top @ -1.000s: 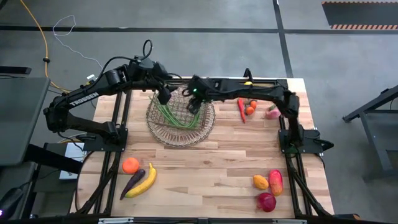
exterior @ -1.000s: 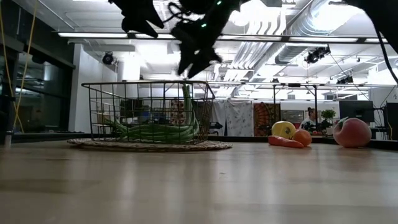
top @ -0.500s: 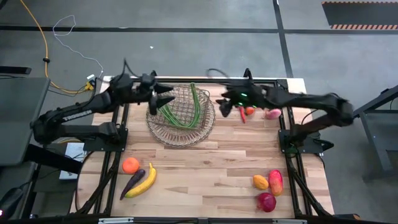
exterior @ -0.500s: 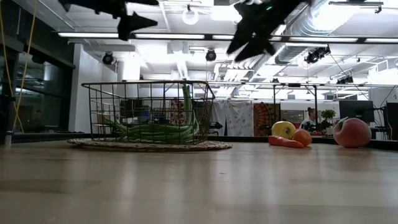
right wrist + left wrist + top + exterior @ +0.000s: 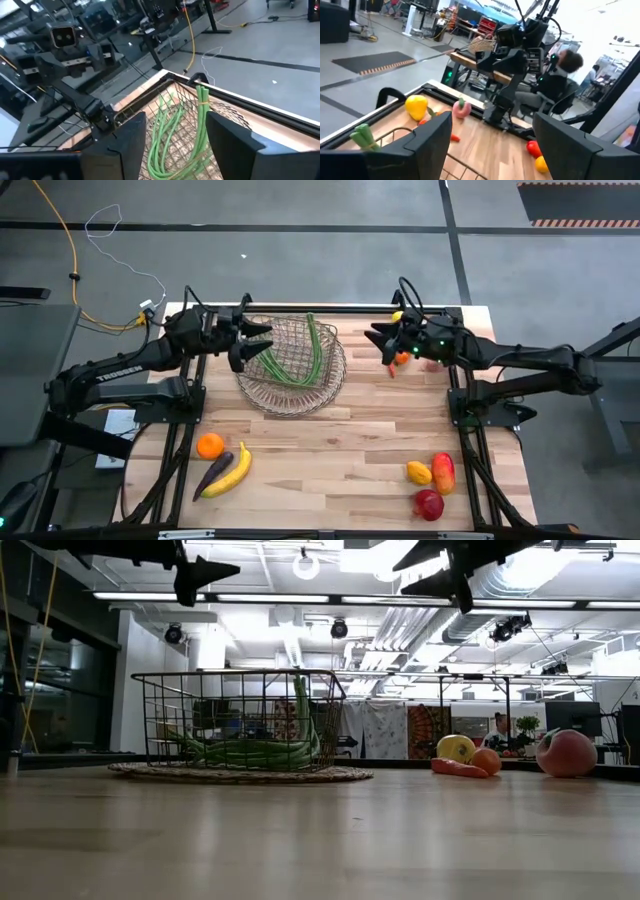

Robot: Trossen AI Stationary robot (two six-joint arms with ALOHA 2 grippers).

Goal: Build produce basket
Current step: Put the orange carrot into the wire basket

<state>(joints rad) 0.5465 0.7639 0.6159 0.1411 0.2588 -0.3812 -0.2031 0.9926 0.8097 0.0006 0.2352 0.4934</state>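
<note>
On the tabletop (image 5: 330,450), the banana (image 5: 230,473) and eggplant (image 5: 214,474) lie diagonally at the near left. Farther back, the basket (image 5: 290,365) holds green beans (image 5: 300,360) running near-to-far. Left hand (image 5: 250,340) and right hand (image 5: 380,340) hover beside it, both open and empty.

left claw (image 5: 252,343) and right claw (image 5: 380,340) both withdrawn from basket (image 5: 291,366) — spread apart

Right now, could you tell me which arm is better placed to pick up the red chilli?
The right. Its gripper hangs with open, empty jaws right beside the red chilli, while the left gripper sits across the basket at its other rim.
</note>
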